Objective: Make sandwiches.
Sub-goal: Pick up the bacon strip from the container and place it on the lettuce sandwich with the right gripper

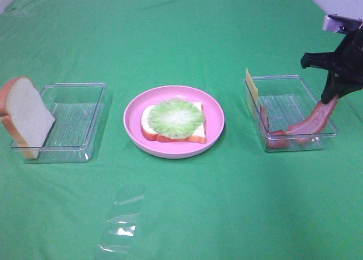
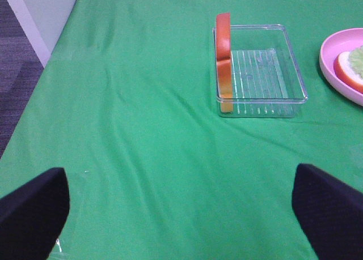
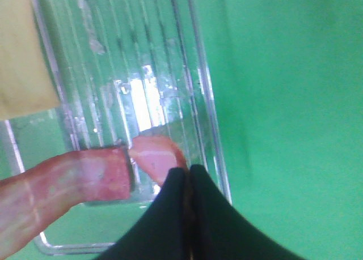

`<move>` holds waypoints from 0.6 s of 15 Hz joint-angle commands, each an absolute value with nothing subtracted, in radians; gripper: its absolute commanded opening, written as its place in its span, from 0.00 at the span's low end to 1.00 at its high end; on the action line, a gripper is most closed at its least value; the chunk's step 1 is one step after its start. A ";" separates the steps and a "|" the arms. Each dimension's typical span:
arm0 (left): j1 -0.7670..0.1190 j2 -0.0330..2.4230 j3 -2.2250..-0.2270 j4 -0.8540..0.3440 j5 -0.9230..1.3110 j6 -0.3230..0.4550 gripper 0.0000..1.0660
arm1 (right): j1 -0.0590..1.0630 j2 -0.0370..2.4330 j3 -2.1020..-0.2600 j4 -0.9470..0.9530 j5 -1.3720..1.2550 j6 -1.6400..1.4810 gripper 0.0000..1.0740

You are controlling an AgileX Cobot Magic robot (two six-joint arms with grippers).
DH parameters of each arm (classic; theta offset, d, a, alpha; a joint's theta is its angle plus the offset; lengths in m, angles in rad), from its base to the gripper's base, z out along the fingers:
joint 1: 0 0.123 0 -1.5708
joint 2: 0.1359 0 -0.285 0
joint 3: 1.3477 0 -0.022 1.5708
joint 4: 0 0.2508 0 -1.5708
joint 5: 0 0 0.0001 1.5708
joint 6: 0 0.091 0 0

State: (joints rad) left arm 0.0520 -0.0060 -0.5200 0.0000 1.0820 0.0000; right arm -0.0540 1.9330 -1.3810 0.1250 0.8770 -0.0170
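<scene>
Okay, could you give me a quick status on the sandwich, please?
Right tool shut on bacon strip, lower end in tray. Left tool open, empty. Lettuce on bread, plate. Nothing blocking.

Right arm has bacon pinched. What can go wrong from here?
1. The right gripper holds the bacon strip only by its tip, between the fingers; it may slip out in transit.
2. The strip's lower end lies in the right tray; lifting could snag its wall and drag it.
</scene>
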 commanded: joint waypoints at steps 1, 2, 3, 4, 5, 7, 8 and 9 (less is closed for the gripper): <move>0.054 -0.021 -0.517 0.000 1.075 0.000 0.94 | -0.012 1.879 -1.379 0.152 0.896 -0.050 0.00; 0.054 -0.021 -0.517 0.000 1.075 0.000 0.94 | 0.015 1.866 -1.395 0.141 0.909 -0.050 0.00; 0.054 -0.021 -0.517 0.000 1.075 0.000 0.94 | 0.050 1.859 -1.423 0.120 0.931 -0.050 0.00; 0.054 -0.021 -0.517 0.000 1.075 0.000 0.94 | 0.103 1.857 -1.478 0.092 0.972 -0.049 0.00; 0.054 -0.021 -0.517 0.000 1.075 0.000 0.94 | 0.138 1.857 -1.523 0.062 0.999 -0.039 0.00; 0.054 -0.021 -0.517 0.000 1.075 0.000 0.94 | 0.219 1.857 -1.633 0.033 1.047 -0.024 0.00; 0.054 -0.021 -0.517 0.000 1.075 0.000 0.94 | 0.256 1.857 -1.683 0.028 1.066 -0.024 0.00; 0.054 -0.021 -0.517 0.000 1.075 0.000 0.94 | 0.295 1.857 -1.727 0.020 1.079 -0.023 0.00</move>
State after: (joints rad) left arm 0.0520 -0.0060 -0.5200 0.0000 1.0820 0.0000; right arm 0.2890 1.8700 -1.7190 0.0270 1.0620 -0.0310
